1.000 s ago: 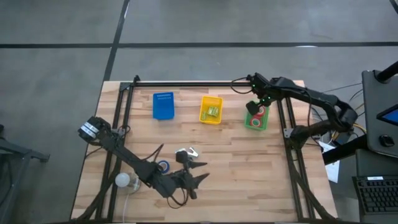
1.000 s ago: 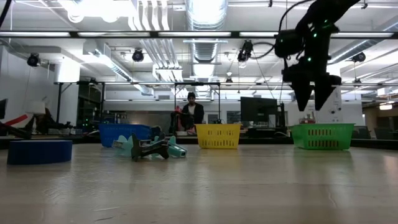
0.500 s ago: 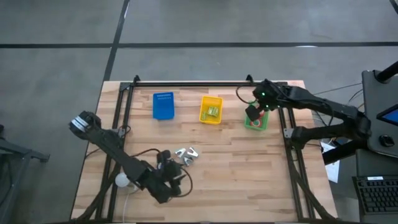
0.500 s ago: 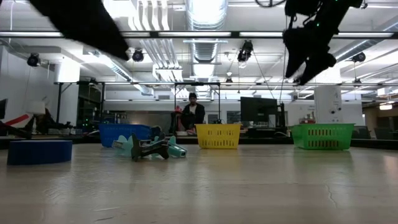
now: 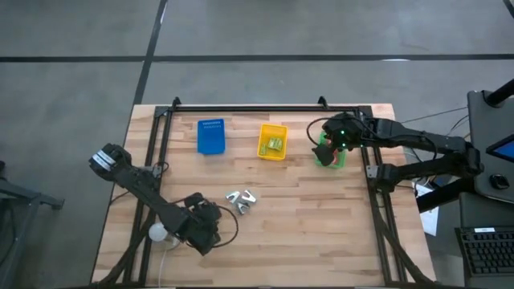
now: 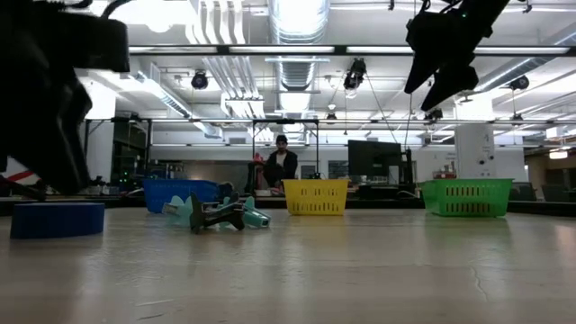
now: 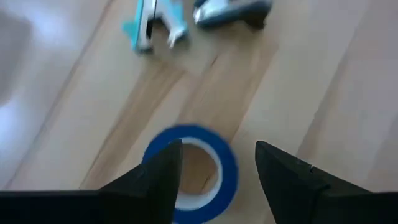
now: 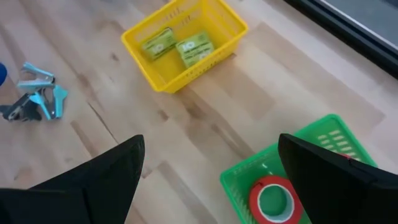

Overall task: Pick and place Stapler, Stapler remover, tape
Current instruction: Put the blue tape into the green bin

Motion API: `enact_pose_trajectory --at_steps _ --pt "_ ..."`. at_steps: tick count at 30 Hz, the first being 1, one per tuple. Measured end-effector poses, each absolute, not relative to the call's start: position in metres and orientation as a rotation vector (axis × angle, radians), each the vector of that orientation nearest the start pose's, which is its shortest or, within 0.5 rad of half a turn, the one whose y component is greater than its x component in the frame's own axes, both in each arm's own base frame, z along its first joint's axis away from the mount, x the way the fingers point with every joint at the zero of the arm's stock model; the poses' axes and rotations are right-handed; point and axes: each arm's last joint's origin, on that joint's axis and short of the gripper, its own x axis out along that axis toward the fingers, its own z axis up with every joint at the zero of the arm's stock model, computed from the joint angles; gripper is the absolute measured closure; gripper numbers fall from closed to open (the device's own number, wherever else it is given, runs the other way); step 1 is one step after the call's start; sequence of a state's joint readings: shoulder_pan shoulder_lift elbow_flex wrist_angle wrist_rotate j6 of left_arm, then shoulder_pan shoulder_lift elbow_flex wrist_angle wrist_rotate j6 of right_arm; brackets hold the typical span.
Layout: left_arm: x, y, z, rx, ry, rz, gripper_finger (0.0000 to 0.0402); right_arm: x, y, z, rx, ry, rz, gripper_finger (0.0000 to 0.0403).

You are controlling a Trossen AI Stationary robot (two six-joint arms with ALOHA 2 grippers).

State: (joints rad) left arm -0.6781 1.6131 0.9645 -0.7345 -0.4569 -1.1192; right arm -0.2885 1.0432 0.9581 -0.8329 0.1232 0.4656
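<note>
Left gripper (image 7: 214,171), jaws part open, hangs directly over the blue tape roll (image 7: 193,171), 1 finger (image 7: 155,177) either side; the right gripper (image 8: 208,180), wide, is far off.

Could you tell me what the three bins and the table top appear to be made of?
The blue bin, yellow bin and green bin look like moulded plastic: bright uniform colour and slotted walls. The table top looks like pale butcher-block wood, with visible joined strips and grain, in a smooth, probably sealed finish.
</note>
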Motion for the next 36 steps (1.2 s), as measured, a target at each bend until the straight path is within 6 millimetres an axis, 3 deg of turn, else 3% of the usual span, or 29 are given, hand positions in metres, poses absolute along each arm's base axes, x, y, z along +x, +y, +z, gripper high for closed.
enact_pose_trajectory --at_steps 12,21,27,32,36 --pt "0.219 -0.16 0.154 -0.24 1.103 0.424 0.0203 0.188 -0.056 0.291 0.494 0.825 -0.585 0.0038" --pt "0.218 -0.158 0.147 -0.253 1.09 0.415 0.028 0.19 -0.054 0.29 0.491 0.809 -0.574 0.0038" --pt "0.22 -0.159 0.15 -0.218 1.058 0.415 0.036 0.198 -0.045 0.293 0.437 0.762 -0.496 0.0038" --pt "0.226 -0.161 0.16 -0.164 0.971 0.425 0.0361 0.208 -0.027 0.296 0.338 0.697 -0.366 0.0038" --pt "0.236 -0.165 0.18 -0.104 0.83 0.446 0.0342 0.217 -0.005 0.298 0.294 0.609 -0.242 0.0038"
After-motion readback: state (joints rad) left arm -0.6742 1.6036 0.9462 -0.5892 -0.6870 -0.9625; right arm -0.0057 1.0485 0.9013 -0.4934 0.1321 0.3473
